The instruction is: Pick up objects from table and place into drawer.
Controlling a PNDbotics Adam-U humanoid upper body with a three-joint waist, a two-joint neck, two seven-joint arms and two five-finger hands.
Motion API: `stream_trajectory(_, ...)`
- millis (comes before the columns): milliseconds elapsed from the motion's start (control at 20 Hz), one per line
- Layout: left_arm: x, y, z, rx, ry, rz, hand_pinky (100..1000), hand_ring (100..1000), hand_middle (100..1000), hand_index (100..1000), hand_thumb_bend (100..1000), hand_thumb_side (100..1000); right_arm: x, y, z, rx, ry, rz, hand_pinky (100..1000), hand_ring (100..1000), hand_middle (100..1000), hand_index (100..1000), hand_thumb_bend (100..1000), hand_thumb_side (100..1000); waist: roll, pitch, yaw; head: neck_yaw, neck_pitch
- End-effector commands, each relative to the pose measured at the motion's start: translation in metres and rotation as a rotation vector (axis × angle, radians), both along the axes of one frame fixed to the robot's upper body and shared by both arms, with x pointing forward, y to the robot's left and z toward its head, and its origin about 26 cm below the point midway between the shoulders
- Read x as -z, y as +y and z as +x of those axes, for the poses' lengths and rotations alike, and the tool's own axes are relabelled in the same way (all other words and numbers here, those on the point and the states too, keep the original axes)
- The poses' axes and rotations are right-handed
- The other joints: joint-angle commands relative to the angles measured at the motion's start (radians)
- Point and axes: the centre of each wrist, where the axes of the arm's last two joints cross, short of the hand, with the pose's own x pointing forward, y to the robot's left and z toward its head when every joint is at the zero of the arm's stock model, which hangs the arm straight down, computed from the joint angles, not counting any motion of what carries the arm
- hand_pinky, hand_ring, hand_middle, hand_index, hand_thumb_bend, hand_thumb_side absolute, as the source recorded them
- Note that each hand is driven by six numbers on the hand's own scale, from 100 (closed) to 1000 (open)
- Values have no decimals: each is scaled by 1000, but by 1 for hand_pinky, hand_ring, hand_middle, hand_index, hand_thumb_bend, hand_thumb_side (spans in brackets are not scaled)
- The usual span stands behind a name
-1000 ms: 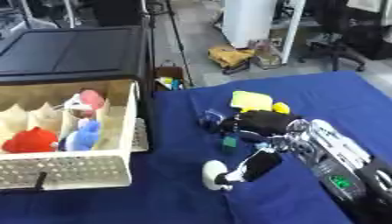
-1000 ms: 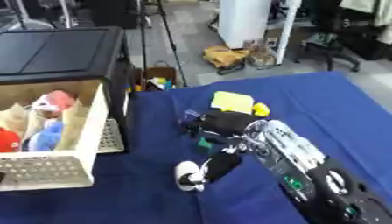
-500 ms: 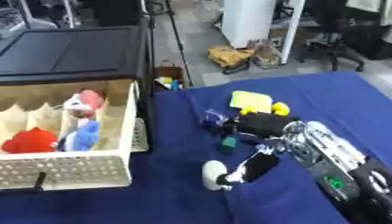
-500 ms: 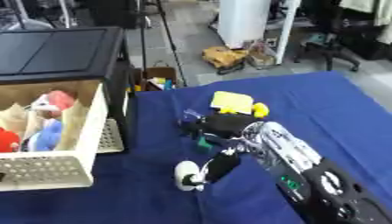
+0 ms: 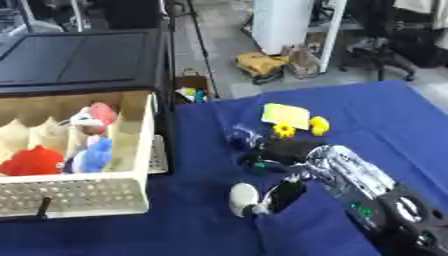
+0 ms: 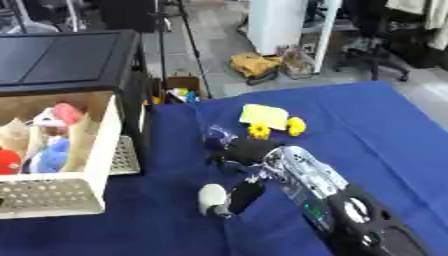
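Beyond the far edge of your blue-clothed table a grey floor is stretching away. A white cabinet is standing on it, with a yellow bundle lying at its foot. An office chair is sitting far to the right, under hanging garments.

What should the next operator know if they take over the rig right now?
Right robot hand: fingers spread open by a small white object on the blue table; whether it is gripped yet is unclear.
Left robot hand: not in view.
Drawer, open at left, already holds a red toy, a blue toy and a pink-and-white toy.
Left on the table: the white object, a yellow flat piece, two small yellow items, and a dark blue item by the right hand's fingertips.
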Motion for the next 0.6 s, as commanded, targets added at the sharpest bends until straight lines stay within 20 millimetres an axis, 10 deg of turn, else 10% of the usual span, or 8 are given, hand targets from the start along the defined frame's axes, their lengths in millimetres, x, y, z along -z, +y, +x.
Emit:
stream_trajectory(50,-6,-1,0,256,-320,-157,794,886,826,939,494,1000,-7,2,4,-1,-27,-1,741,891,745,948,593,669,2,-12,2,-1,-5)
stream_trajectory(600,-4,-3,0,257,-317,-157,794,886,826,939,495,1000,8,6,11,23,-4,-11,735,887,724,925,553,654,3,-9,2,-3,-7)
